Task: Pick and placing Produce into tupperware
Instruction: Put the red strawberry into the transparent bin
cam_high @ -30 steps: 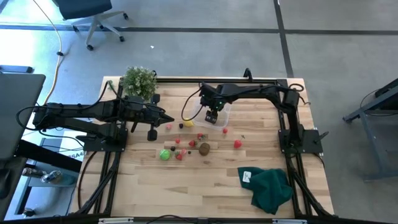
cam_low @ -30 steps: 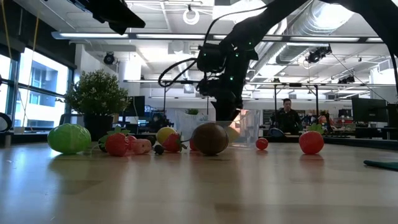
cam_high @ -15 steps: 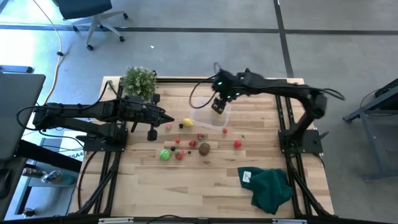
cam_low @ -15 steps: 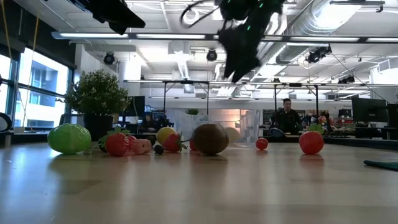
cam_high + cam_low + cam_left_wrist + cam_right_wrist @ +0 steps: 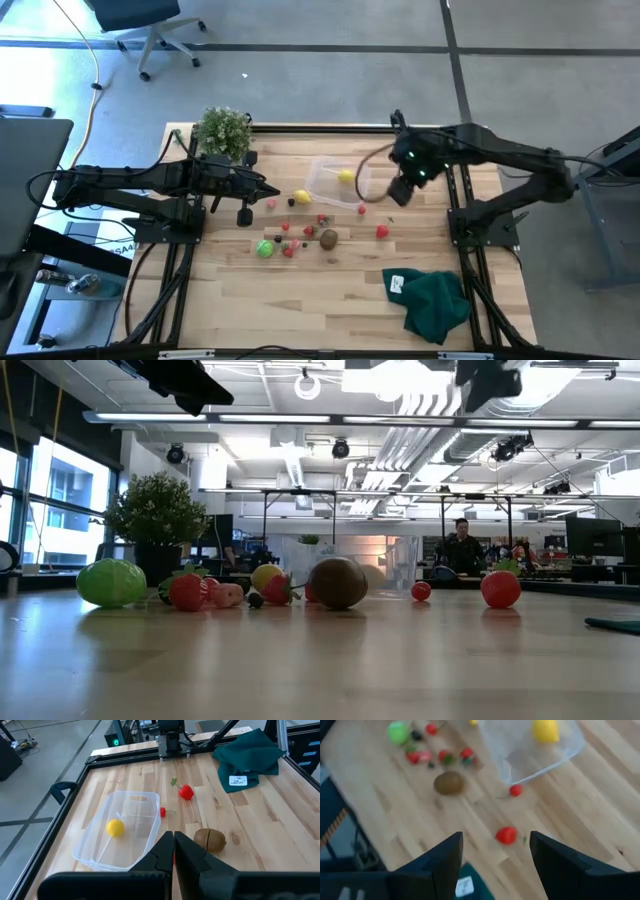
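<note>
Withdrawn from the tupperware (image 5: 338, 183), right gripper (image 5: 398, 190) jaws spread empty; one yellow fruit (image 5: 346, 177) inside; left gripper (image 5: 270, 190) clenched.

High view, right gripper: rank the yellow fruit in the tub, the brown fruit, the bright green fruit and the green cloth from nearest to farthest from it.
From the right gripper, open above the table's right side:
1. Yellow fruit, in the clear tub, toward the left arm.
2. Brown fruit, in the scattered group.
3. Green cloth, front right corner.
4. Bright green fruit, far end of the group.
</note>
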